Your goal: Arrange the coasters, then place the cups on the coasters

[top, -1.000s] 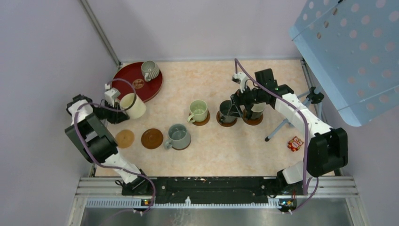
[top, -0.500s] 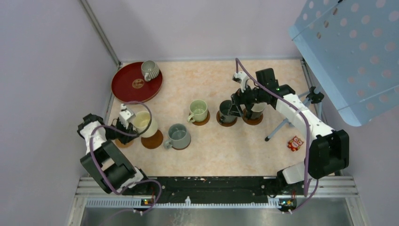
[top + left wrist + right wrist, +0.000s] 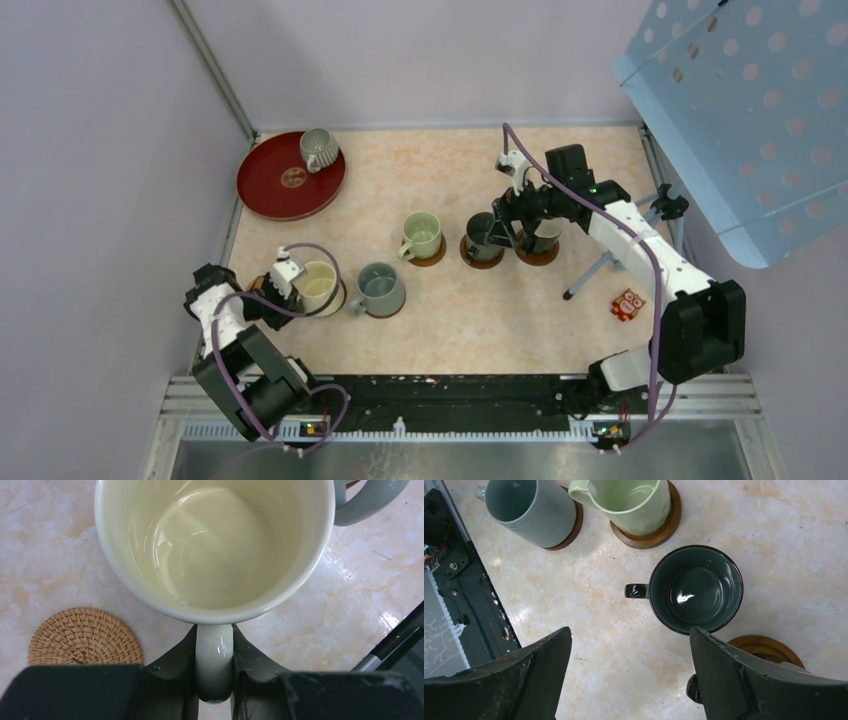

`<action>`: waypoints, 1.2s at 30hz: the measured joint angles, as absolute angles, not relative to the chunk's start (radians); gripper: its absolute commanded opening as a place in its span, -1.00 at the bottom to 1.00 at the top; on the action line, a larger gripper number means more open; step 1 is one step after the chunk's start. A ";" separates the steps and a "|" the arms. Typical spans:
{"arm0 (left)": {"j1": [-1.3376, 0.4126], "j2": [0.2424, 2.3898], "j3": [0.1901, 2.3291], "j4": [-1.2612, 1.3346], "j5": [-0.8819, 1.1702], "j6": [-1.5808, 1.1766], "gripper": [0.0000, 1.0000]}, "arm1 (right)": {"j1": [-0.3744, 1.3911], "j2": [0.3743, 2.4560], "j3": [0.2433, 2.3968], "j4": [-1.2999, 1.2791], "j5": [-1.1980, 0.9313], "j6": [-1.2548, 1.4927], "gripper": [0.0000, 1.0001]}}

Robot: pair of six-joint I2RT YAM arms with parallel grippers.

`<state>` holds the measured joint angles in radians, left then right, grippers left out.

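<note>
My left gripper [image 3: 214, 630] is shut on the handle of a cream cup [image 3: 215, 545]. In the top view this cup [image 3: 318, 285] covers the dark brown coaster left of the grey-green cup [image 3: 379, 289]; whether it rests on it I cannot tell. A tan woven coaster [image 3: 85, 636] lies bare beside the cup. My right gripper [image 3: 630, 630] hangs open over the table, just near of a dark green cup [image 3: 695, 589]. A pale cup with a dark handle [image 3: 545, 236] stands on its coaster [image 3: 769, 647]. The pale green cup [image 3: 421, 236] sits on a coaster. A ribbed grey cup [image 3: 318, 150] stands on the red tray [image 3: 275, 190].
A blue perforated panel [image 3: 740, 120] overhangs the right side, with a thin stand [image 3: 600, 265] below it. A small red packet [image 3: 628, 305] lies at the right. A black rail [image 3: 450, 390] runs along the near edge. Walls close the left and back.
My left arm has carried the cream cup from beside the red tray toward the near edge, over the dark brown coaster. The right arm has barely moved.
</note>
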<state>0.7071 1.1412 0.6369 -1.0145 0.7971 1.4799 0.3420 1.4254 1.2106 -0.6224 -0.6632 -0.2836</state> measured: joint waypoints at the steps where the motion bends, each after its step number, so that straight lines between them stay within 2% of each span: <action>1: 0.707 1.141 0.634 -1.005 0.793 1.470 -1.00 | 0.342 1.425 1.211 -0.622 -0.663 -0.284 0.73; 21: 0.707 1.214 0.587 -0.886 0.833 1.439 -0.99 | 0.342 1.424 1.211 -0.622 -0.664 -0.268 0.73; 24: 0.707 1.224 0.587 -0.879 0.841 1.439 -0.81 | 0.342 1.424 1.211 -0.622 -0.664 -0.268 0.73; 33: 0.707 1.227 0.587 -0.876 0.840 1.470 0.00 | 0.342 1.424 1.211 -0.622 -0.664 -0.267 0.73; 36: 0.707 1.212 0.587 -0.892 0.835 1.491 0.17 | 0.342 1.424 1.211 -0.622 -0.664 -0.267 0.73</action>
